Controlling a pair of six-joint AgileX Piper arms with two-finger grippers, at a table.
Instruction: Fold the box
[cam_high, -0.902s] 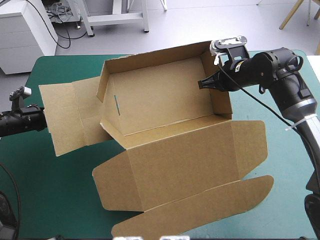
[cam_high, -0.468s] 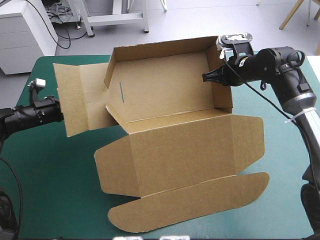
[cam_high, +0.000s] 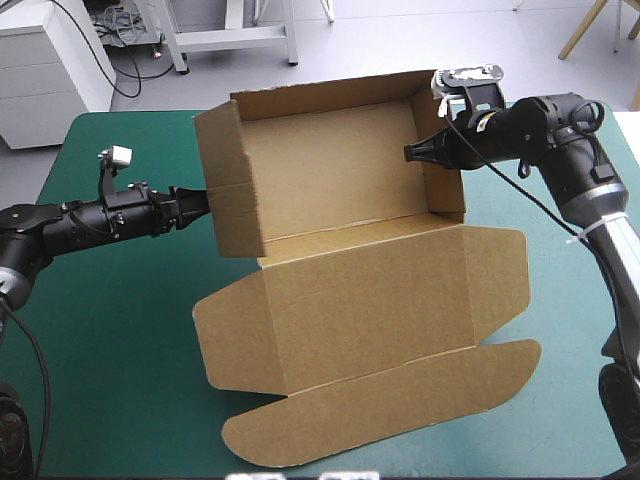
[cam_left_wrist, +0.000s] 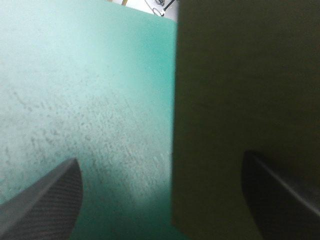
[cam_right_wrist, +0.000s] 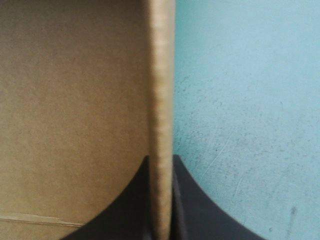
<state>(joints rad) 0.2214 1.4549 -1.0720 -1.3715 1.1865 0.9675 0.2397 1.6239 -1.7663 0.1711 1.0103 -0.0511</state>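
Left end effector (cam_high: 203, 203) spread, right end effector (cam_high: 410, 153) seemingly pinched

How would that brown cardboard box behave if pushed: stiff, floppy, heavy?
Probably stiff in its panels: the brown cardboard box has straight raised walls. It likely hinges at creases, as the flat lid does. Seemingly light: the right hand holds one wall by its edge.

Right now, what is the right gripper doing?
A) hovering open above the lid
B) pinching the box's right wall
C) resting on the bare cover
B: the right gripper is all but shut, with the upright wall edge of the box between its fingers.
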